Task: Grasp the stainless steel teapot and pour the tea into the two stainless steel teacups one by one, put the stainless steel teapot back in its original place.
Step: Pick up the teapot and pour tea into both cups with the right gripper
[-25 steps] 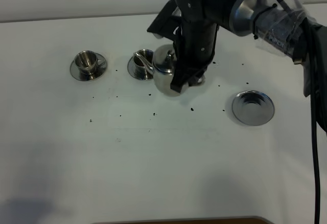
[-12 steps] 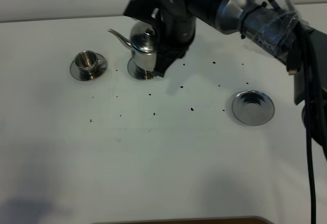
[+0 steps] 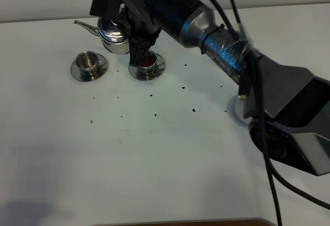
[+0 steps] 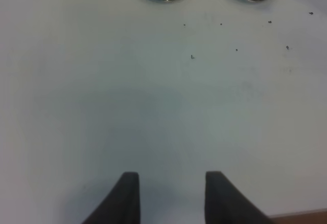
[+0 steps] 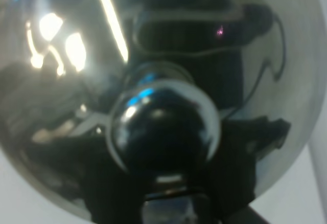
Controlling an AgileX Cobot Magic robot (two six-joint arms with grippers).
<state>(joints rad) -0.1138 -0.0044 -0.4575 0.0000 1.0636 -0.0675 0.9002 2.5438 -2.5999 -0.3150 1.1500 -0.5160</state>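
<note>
Your right gripper seems clamped on the stainless steel teapot, raised near the left teacup; tip it early and tea misses; left gripper idles, jaws apart.

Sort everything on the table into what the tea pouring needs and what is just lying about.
Needed:
teapot, held up
left cup
right cup, reddish tea inside
steel disc, mostly hidden behind the arm

Lying about:
dark specks scattered over the table
</note>
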